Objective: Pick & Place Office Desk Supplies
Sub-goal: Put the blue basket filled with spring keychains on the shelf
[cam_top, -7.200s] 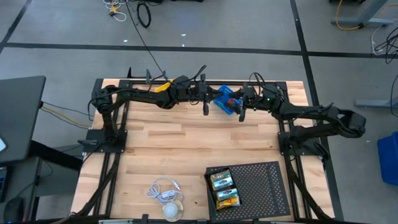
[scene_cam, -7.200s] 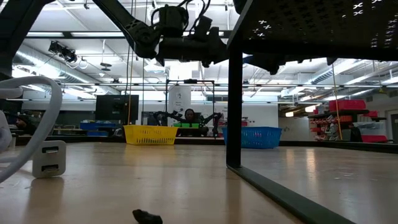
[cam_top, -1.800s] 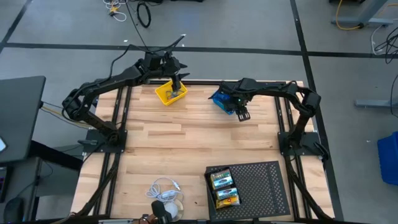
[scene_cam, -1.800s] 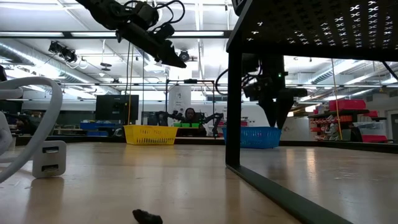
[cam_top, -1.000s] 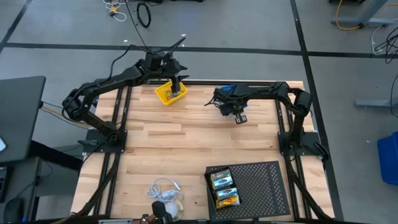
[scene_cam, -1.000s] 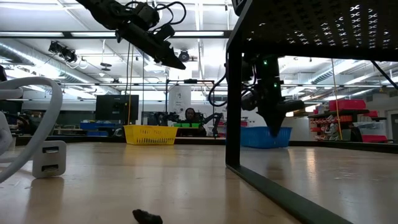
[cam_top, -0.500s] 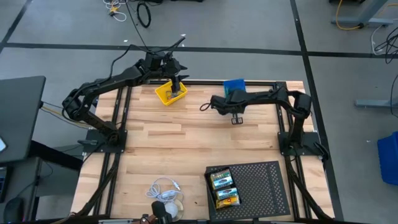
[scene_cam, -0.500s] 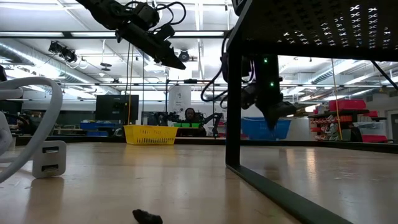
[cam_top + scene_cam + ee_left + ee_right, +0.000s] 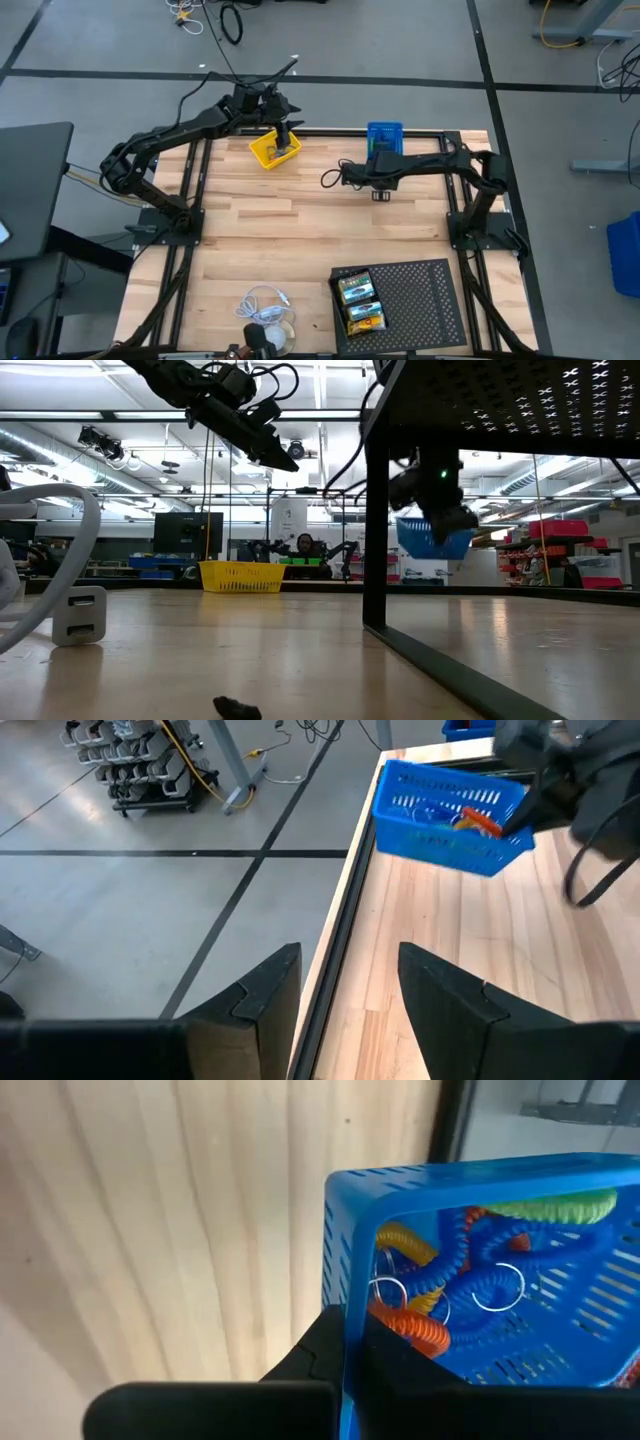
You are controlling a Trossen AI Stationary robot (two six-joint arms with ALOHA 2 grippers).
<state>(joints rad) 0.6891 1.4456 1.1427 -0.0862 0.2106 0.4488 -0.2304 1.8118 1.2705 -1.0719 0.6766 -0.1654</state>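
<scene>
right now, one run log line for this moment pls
right gripper: jaws shut on blue basket rim, basket lifted and tilted, coil bands inside | left gripper: jaws open over yellow basket | tray: two crayon boxes

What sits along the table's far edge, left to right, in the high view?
Small yellow plastic basket under the left gripper → blue slotted plastic basket, its rim pinched in the right gripper's jaws.
</scene>
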